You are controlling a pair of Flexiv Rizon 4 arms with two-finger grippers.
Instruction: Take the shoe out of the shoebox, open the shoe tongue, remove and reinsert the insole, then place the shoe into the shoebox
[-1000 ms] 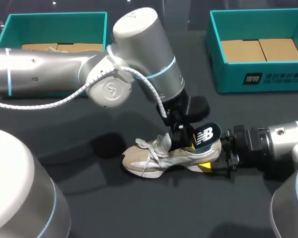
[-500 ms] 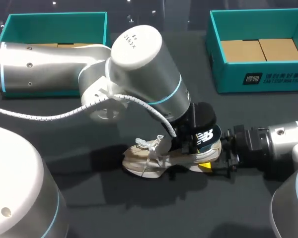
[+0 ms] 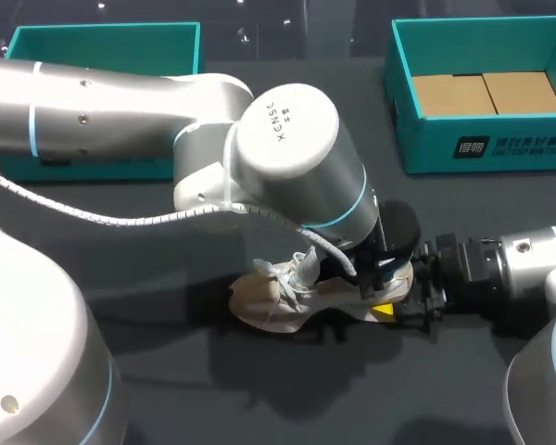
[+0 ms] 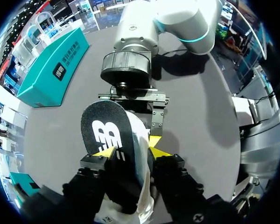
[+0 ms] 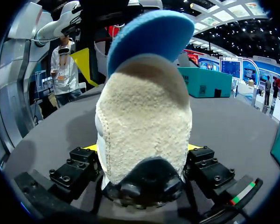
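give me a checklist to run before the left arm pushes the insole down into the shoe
1. Right jaws clamped on the shoe heel from both sides: ok.
2. Left jaws gripping the insole across its edges: ok.
3. Insole seated flat: not ok, its rear end stands above the heel.
4. Insole front lying flat inside: cannot tell, hidden.
5. Shoebox open to take the shoe: ok.

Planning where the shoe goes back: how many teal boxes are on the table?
2. The left box sits at the far left, partly hidden by the left arm; the right box is at the far right, open, cardboard inside. The arms could hide more.
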